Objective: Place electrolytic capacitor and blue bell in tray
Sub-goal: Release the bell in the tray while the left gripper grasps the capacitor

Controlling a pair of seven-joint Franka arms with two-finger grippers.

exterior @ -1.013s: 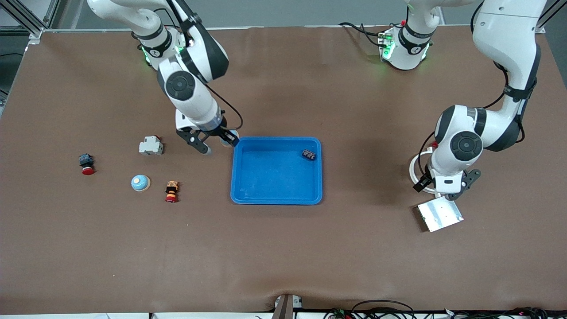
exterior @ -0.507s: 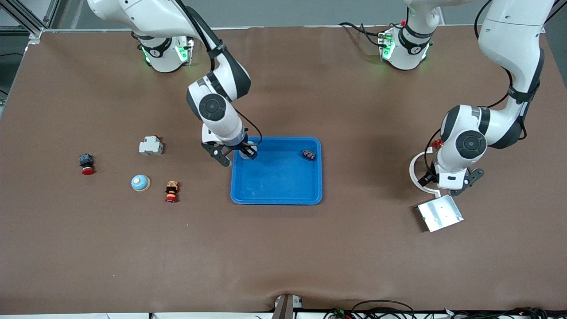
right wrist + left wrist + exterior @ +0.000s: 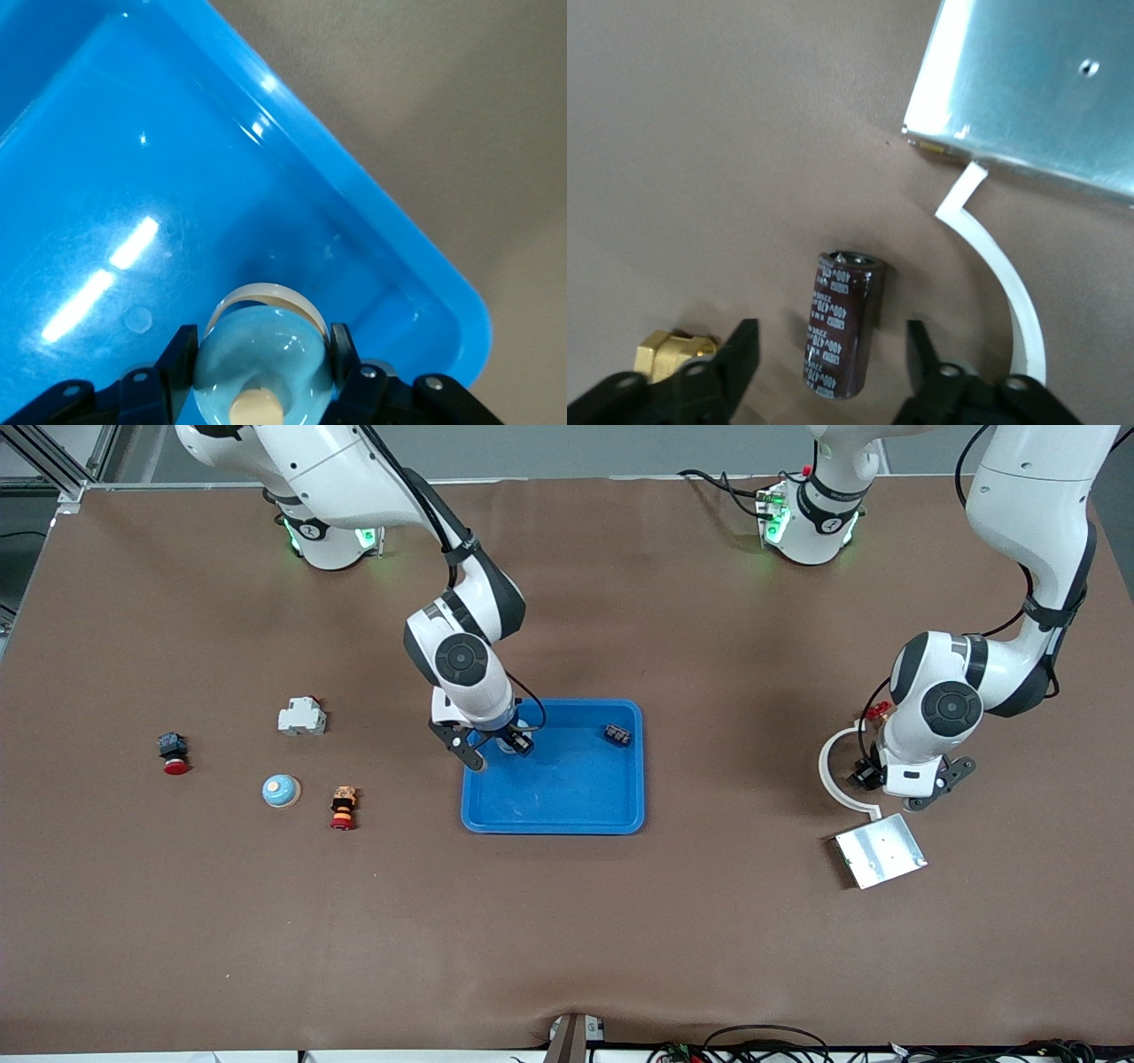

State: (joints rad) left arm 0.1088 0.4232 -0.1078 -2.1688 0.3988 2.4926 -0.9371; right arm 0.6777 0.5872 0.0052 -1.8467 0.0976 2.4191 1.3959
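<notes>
Blue bell, a smooth domed shell on a pale base, sits pinched in the right gripper over the tray, at the corner toward the right arm's base. Its glossy dome looks slippery; the hold across its widest part seems the soundest. The electrolytic capacitor lies on its side on the table near the metal plate, between the spread fingers of the left gripper, not yet touched. Judged light, rigid and prone to roll, so 2 fingers across its barrel should serve.
</notes>
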